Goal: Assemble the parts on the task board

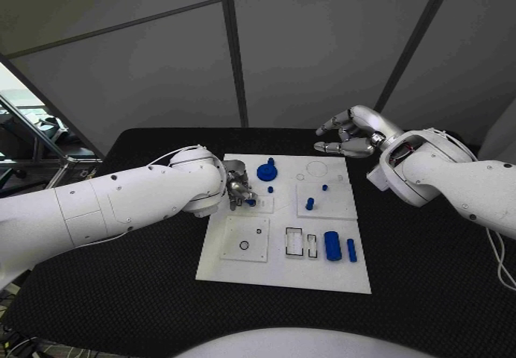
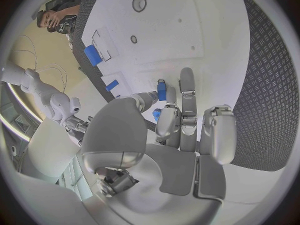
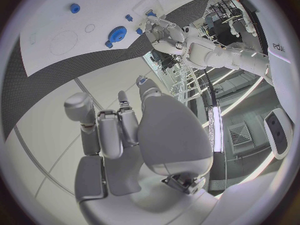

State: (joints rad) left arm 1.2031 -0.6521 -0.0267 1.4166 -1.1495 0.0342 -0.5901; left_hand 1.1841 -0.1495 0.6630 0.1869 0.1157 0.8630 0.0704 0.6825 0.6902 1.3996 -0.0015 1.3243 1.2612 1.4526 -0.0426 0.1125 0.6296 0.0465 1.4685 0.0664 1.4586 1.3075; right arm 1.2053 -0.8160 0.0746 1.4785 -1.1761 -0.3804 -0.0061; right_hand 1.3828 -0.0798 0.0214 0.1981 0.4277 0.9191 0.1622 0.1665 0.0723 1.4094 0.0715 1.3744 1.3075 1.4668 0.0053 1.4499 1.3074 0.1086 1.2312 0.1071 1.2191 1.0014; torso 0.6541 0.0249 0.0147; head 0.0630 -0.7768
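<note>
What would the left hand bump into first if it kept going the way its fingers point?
Probably the small blue part at the left hand's fingertips; they seem to touch or pinch it already, over the white board. Contact is hard to judge.

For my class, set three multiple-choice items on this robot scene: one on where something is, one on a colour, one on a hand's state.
1. Where do the two blue cylinders lie on the task board?
A. Near edge, right side
B. Far left corner
C. Off the board

2. What colour is the gear-shaped part?
A. Red
B. Blue
C. Green

3. What is the right hand doing?
A. Gripping a cylinder
B. Pressing on the board
C. Holding nothing, raised beyond the board

Answers: 1 A, they lie beside the rectangular slots; 2 B, it matches the other pieces; 3 C, its fingers are curled with nothing between them.
</note>
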